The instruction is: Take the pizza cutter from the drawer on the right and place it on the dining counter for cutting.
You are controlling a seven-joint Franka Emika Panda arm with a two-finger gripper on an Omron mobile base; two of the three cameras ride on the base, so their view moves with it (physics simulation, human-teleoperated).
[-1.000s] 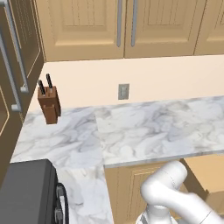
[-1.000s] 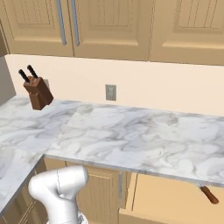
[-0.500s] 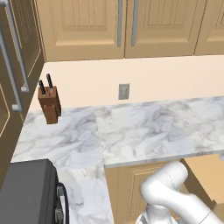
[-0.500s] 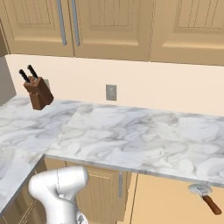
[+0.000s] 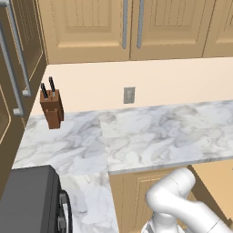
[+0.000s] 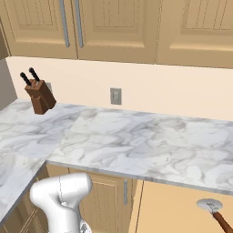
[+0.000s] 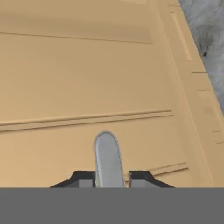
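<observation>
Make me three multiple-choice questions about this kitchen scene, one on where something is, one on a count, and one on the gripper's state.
1. Where does the knife block stand?
A. on the marble worktop near the wall
B. inside the drawer
C. on the floor

2. How many black knife handles stick out of the knife block?
A. none
B. two
C. five

3. What is the gripper doing?
A. hanging wide open
B. shut on the drawer handle
C. holding a plate

Answers: 1 A, both base views show it on the worktop. 2 B, two handles show. 3 B, the hand view shows the fingers clamped on the drawer's grey handle.
</observation>
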